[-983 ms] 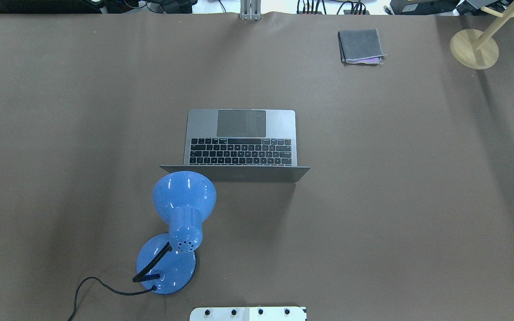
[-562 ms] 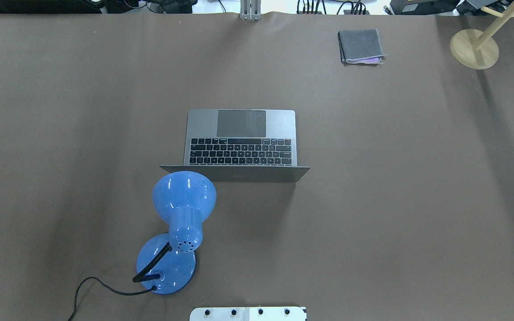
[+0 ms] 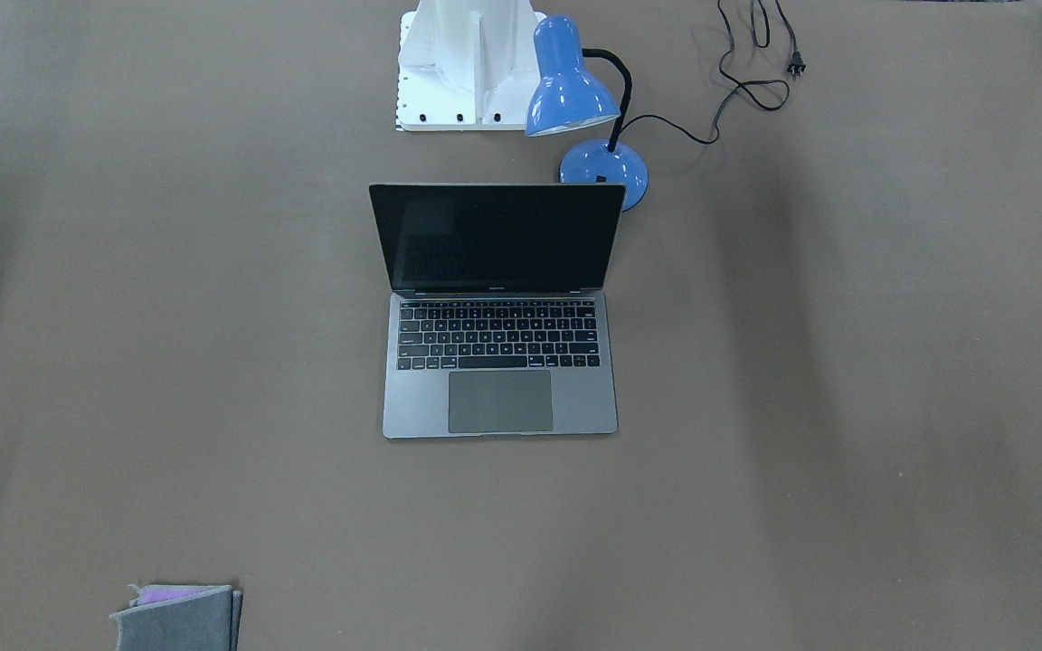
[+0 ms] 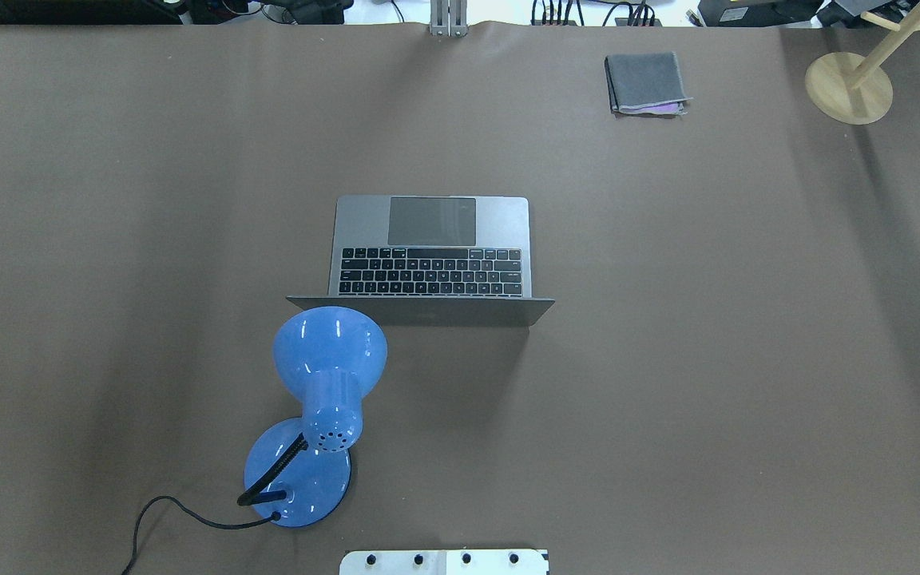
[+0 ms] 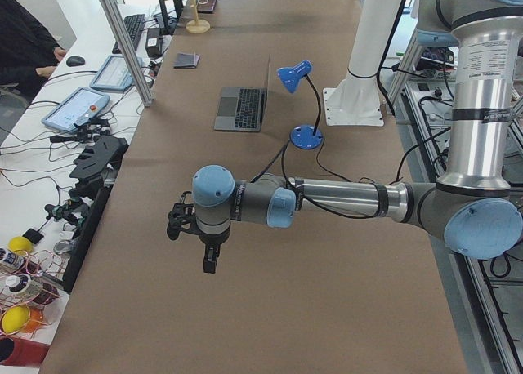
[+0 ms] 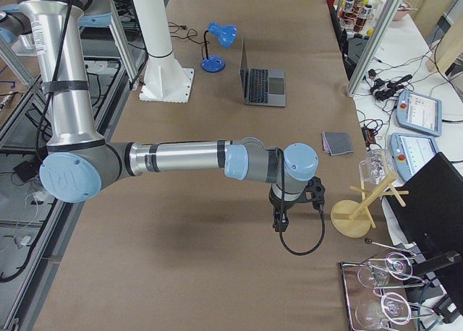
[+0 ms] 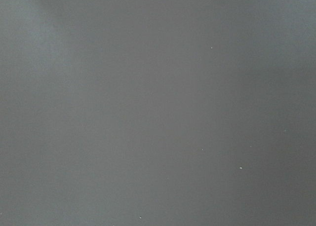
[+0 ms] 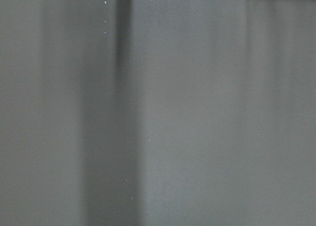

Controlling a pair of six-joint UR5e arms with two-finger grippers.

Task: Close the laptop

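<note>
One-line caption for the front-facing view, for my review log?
Open laptop, screen dark, on a brown table; blue desk lamp stands behind its lid.

You get soft, even overhead light on the matte brown table covering [image 4: 668, 359], with broad, faint shadow bands down the right side of the overhead view. The slim grey metal laptop [image 4: 432, 255] throws a soft shadow below its raised lid at centre frame. The glossy blue desk lamp [image 4: 330, 351] carries small white glare streaks on its shade. Your left wrist view is flat, dim grey; your right wrist view shows blurred dark vertical streaks left of centre.
</note>
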